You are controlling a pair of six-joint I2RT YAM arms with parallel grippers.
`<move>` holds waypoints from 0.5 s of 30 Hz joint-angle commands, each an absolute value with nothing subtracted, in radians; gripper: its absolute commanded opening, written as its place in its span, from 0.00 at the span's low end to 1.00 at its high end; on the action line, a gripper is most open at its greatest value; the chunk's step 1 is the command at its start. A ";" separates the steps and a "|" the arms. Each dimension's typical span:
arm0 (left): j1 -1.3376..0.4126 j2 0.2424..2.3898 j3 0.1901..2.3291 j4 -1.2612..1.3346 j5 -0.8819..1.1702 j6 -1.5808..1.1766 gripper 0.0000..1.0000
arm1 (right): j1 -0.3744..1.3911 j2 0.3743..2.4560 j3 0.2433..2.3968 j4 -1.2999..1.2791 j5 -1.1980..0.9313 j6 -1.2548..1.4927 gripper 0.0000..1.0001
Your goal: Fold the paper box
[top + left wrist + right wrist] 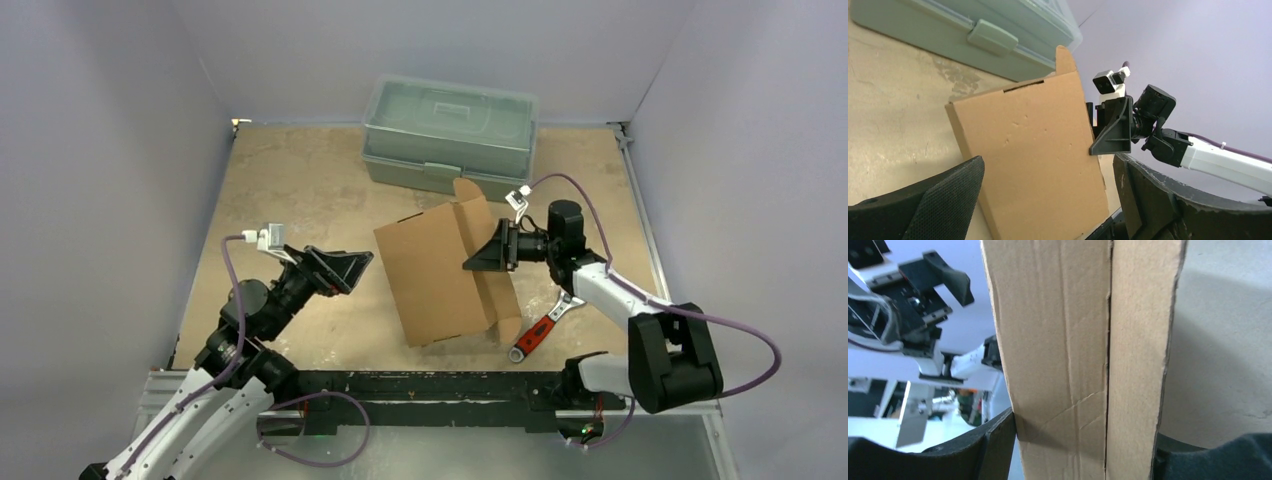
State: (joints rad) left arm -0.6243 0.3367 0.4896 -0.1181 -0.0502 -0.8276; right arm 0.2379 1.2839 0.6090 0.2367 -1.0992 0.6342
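The paper box [440,275] is a brown cardboard sheet, partly folded, standing tilted on the table with a tabbed flap pointing up at its far corner. My right gripper [478,255] reaches in from the right and holds the box's right side wall [1083,340] between its jaws, one finger [993,445] pressed against the cardboard. In the left wrist view the right gripper [1098,147] meets the panel's right edge. My left gripper [360,265] hovers wide open just left of the box [1033,150], apart from it, nothing between its fingers [948,200].
A grey-green plastic toolbox [450,130] stands shut at the back, just behind the cardboard. A red-handled adjustable wrench [538,335] lies on the table right of the box's near corner. The tan tabletop [300,180] is walled on three sides.
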 commanded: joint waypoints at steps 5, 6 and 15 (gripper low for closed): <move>-0.625 0.341 0.391 0.013 -0.005 -0.928 0.99 | 0.168 1.320 0.491 0.583 -1.048 0.920 0.70; -0.625 0.346 0.378 0.032 -0.005 -0.937 0.99 | 0.165 1.332 0.492 0.581 -1.036 0.926 0.69; -0.625 0.419 0.328 0.093 0.031 -0.976 0.99 | 0.161 1.436 0.541 0.443 -0.961 0.785 0.69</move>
State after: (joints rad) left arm -0.6243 0.3943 0.3412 0.0116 0.0040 -0.9512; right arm 0.1631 1.4105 0.4934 0.5007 -1.0111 0.8726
